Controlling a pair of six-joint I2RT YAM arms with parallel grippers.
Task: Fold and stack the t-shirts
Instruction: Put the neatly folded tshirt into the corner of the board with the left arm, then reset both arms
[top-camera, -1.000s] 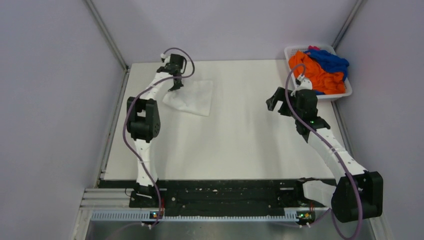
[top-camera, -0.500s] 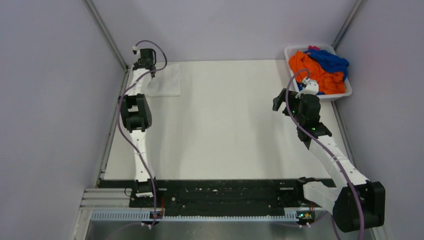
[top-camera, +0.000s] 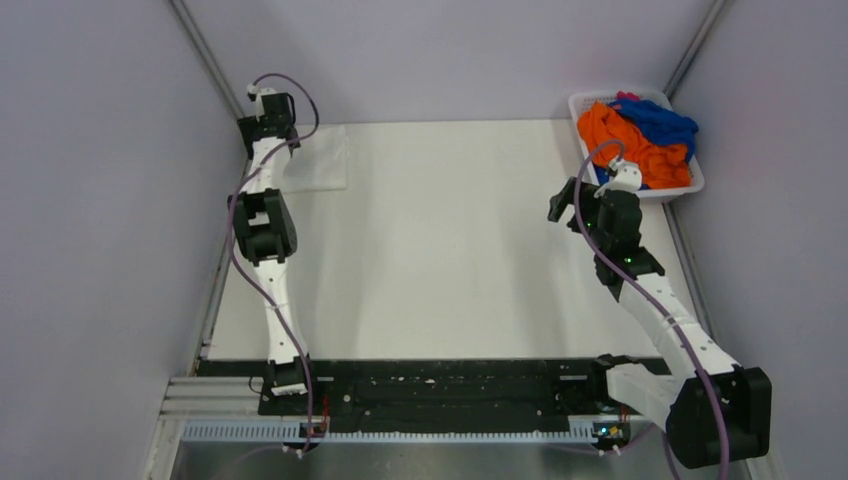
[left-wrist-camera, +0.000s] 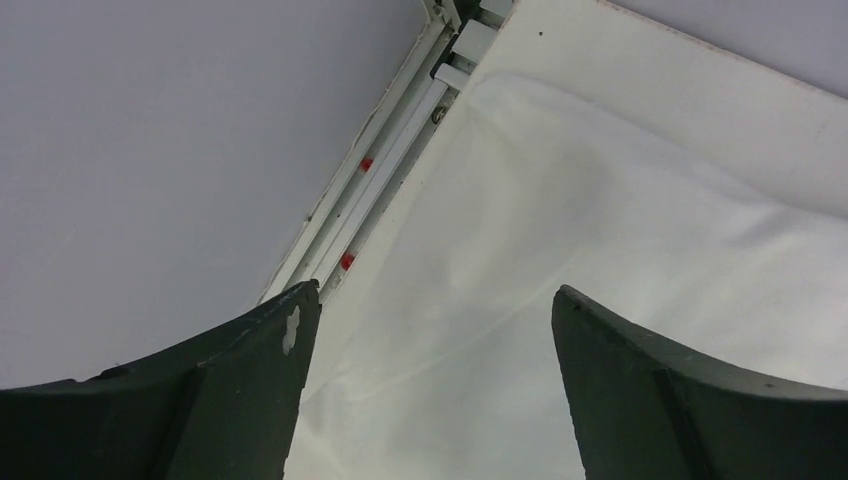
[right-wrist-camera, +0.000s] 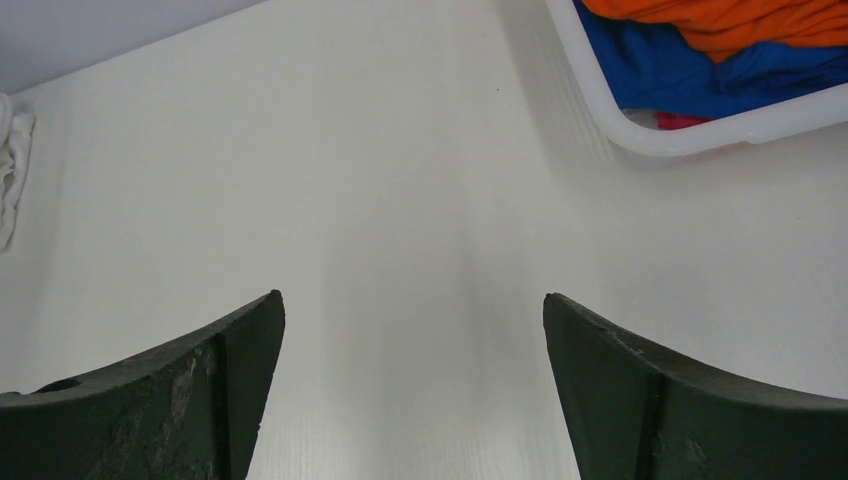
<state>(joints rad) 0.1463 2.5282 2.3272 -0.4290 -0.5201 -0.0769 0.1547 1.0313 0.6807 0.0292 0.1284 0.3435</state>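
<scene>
A folded white t-shirt (top-camera: 320, 163) lies flat at the table's far left corner, against the left rail. My left gripper (top-camera: 280, 138) hovers over its left edge. In the left wrist view this gripper (left-wrist-camera: 435, 292) stands open, with the white cloth (left-wrist-camera: 620, 230) below and nothing between the fingers. Orange (top-camera: 630, 140) and blue (top-camera: 660, 120) t-shirts are heaped in the white basket (top-camera: 698, 180) at the far right. My right gripper (top-camera: 558, 203) hangs open left of the basket, over bare table (right-wrist-camera: 412, 297). A pink-red t-shirt (right-wrist-camera: 682, 120) peeks out under the blue t-shirt (right-wrist-camera: 680, 75).
The left rail (left-wrist-camera: 385, 170) and side wall run close beside the left gripper. The basket rim (right-wrist-camera: 610, 125) lies ahead and to the right of the right gripper. White table surface (top-camera: 460, 240) stretches between the two arms.
The left gripper dragged the white t-shirt from the mid-left into the far left corner, then opened and let it go. The right arm shifted slightly toward the basket.
</scene>
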